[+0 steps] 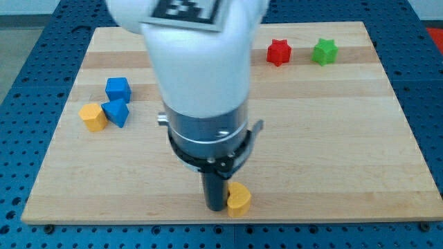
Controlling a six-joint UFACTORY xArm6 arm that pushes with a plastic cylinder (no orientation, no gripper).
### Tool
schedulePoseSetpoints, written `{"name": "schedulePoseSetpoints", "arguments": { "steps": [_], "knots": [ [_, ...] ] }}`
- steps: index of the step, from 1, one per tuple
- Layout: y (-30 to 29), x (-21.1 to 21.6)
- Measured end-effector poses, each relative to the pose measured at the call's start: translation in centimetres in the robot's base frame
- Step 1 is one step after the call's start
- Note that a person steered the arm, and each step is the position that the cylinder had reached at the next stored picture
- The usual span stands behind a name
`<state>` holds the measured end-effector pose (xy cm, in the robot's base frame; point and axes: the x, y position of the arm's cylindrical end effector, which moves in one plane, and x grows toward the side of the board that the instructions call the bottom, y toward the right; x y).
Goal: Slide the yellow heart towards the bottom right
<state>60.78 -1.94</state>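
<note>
My tip (pixel 216 207) down on light wooden board (pixel 332 138), touching left side of yellow heart block (pixel 239 199) near bottom edge, centre. No gripper fitted: bare dark rod only. Red star block (pixel 279 52), green star block (pixel 324 52) top right. Blue cube (pixel 118 88), blue wedge-like block (pixel 115 112), yellow hexagonal block (pixel 93 117) clustered left.

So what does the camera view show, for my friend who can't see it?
My tip touches the left side of a yellow heart near the bottom edge of the wooden board. Two blue blocks and a yellow block sit left; red and green stars sit top right.
</note>
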Motion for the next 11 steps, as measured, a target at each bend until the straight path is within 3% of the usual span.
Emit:
{"name": "schedulePoseSetpoints", "arguments": {
  "steps": [1, 2, 4, 6, 8, 11],
  "knots": [
    [-1.1, 1.0],
    [2.3, 1.0],
    [16.4, 1.0],
    [16.0, 1.1],
    [7.8, 1.1],
    [6.7, -3.4]
  ]
}}
